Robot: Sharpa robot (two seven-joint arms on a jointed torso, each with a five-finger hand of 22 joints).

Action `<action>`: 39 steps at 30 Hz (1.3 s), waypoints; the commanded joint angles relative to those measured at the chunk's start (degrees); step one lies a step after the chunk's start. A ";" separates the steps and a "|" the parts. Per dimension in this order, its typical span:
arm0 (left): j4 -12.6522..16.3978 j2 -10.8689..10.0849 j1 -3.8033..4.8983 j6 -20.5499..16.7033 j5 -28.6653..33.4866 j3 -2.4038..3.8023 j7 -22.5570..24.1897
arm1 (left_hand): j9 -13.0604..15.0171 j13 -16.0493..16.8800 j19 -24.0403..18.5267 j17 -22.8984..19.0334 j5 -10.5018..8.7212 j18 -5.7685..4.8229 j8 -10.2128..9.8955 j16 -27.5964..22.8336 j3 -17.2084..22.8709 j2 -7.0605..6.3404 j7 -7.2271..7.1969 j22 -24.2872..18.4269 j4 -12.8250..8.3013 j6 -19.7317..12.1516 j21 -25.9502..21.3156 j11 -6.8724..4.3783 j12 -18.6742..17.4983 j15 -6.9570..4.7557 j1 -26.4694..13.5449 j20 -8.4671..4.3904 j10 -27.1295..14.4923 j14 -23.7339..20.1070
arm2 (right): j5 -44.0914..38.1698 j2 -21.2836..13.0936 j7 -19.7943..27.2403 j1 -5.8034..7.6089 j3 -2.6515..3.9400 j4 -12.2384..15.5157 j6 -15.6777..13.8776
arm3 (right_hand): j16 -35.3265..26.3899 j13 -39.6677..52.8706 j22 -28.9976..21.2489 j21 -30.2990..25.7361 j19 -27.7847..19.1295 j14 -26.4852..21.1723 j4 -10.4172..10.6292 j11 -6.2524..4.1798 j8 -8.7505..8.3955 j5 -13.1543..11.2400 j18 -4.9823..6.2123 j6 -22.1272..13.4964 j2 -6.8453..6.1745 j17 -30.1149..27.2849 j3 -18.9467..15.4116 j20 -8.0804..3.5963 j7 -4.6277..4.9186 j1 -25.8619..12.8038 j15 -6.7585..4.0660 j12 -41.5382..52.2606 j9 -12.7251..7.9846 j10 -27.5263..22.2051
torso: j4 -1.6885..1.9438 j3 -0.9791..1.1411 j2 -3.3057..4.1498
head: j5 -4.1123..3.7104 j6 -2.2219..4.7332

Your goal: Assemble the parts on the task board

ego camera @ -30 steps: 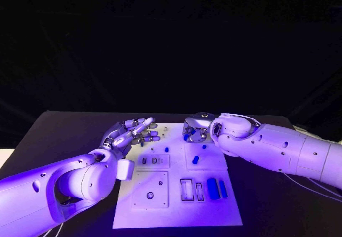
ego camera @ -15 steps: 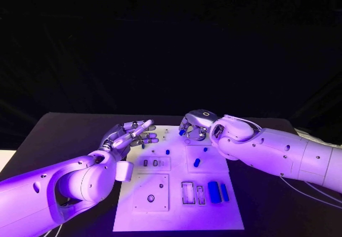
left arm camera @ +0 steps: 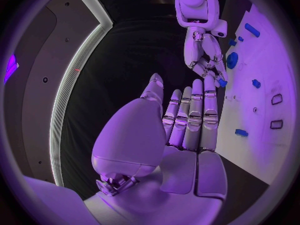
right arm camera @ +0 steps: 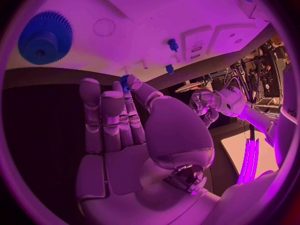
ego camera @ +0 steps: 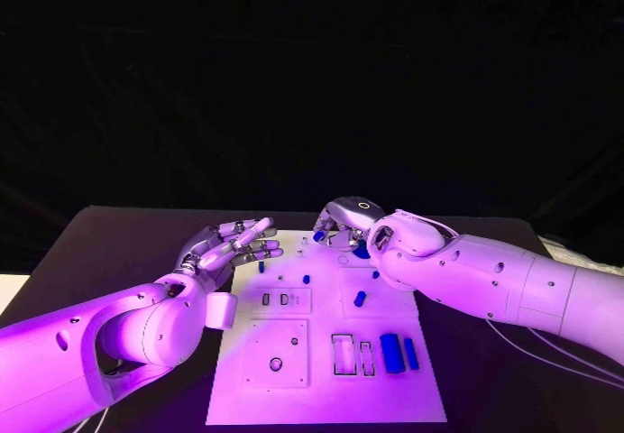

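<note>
Right hand (ego camera: 341, 225) is up over the far edge of the flat white task board (ego camera: 325, 379), and it looks like it's pinching a small blue part (right arm camera: 124, 81) between thumb and fingertip, the other fingers straight and loosely together. The wrist view shows that blue bit right at the fingertips, with a big blue toothed gear (right arm camera: 45, 37) on the board just beyond them.

Left hand (ego camera: 232, 250) hangs beside the board's left edge, flat and spread with nothing in it, so it's basically on standby.

What matters next, I'd guess: the pinched part sits above the board's far end, while most slots and the loose blue pieces, like the long blue bars (ego camera: 397, 349), lie toward the board's near end, long axes running near-to-far. So the right hand is the one in position, and the board lies below and nearer than its fingertips. Can't tell which slot it's meant for.
</note>
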 commanded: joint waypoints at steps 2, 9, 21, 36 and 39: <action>0.23 -0.01 0.21 1.26 0.14 0.07 0.74 | -0.05 -0.09 -0.44 0.07 -0.04 0.27 -0.30 -0.45 0.05 0.59 0.40 -0.14 -0.43 0.09 -0.43 0.20 -0.21 0.16 0.12 0.10 -0.25 -0.41 | -0.25 1.34 -1.32 0.02 0.02 -1.57 0.26 | -0.01 -0.05 0.06 0.37 -0.15 -0.38 0.41 0.08 -0.03 -0.01 -0.37 0.07 -0.26 0.09 0.01 0.03 0.08 -0.47 -0.10 -0.20 -0.07 -0.37 | 0.05 -0.07 0.08 | 0.14 0.15; 0.41 -0.10 0.38 1.20 0.15 0.08 0.75 | -0.06 -0.09 -0.59 0.07 -0.04 0.28 -0.35 -0.62 0.00 0.63 0.42 -0.23 -0.53 0.09 -0.60 0.23 -0.27 0.21 0.11 0.16 -0.27 -0.52 | -0.58 3.04 -1.57 0.01 0.03 -3.46 0.28 | 0.00 -0.05 0.07 0.39 -0.18 -0.40 0.53 0.10 -0.05 0.00 -0.37 0.03 -0.28 0.07 0.07 0.05 0.10 -0.53 -0.09 -0.20 -0.08 -0.44 | 0.07 -0.09 0.21 | -0.05 0.31; 0.73 0.02 0.59 1.16 0.22 0.08 0.71 | -0.06 -0.09 -0.62 0.07 -0.04 0.28 -0.35 -0.65 -0.01 0.64 0.42 -0.25 -0.55 0.09 -0.63 0.23 -0.28 0.22 0.11 0.17 -0.28 -0.54 | -0.67 5.49 -1.05 -0.06 0.03 -6.15 0.90 | 0.15 -0.06 0.15 0.46 -0.20 -0.40 0.67 0.13 -0.11 0.03 -0.38 -0.09 -0.34 0.27 0.23 0.08 0.13 -0.55 -0.06 -0.21 -0.10 -0.60 | 0.02 -0.15 0.29 | 0.08 0.18; 0.77 0.12 0.61 1.10 0.27 0.08 0.70 | -0.06 -0.09 -0.72 0.07 -0.05 0.29 -0.38 -0.77 -0.04 0.67 0.42 -0.31 -0.63 0.09 -0.75 0.25 -0.32 0.25 0.10 0.22 -0.28 -0.61 | -0.69 6.64 -0.90 -0.13 0.02 -7.33 2.33 | 0.27 -0.06 0.20 0.55 -0.26 -0.42 0.82 0.22 -0.19 0.01 -0.38 -0.32 -0.65 0.36 0.42 0.13 0.23 -0.60 0.00 -0.21 -0.15 -0.92 | -0.03 -0.18 0.34 | 0.37 -0.23; 0.81 0.12 0.62 1.11 0.27 0.08 0.71 | -0.06 -0.09 -0.72 0.07 -0.05 0.29 -0.39 -0.77 -0.04 0.67 0.42 -0.31 -0.63 0.09 -0.76 0.25 -0.33 0.25 0.11 0.22 -0.28 -0.61 | -0.74 6.92 -1.04 -0.14 0.02 -7.63 2.68 | 0.23 -0.07 0.11 0.54 -0.37 -0.47 0.95 0.29 -0.24 -0.01 -0.37 -0.49 -0.88 0.26 0.49 0.17 0.30 -0.69 0.06 -0.22 -0.18 -1.13 | 0.01 -0.21 0.33 | 0.43 -0.28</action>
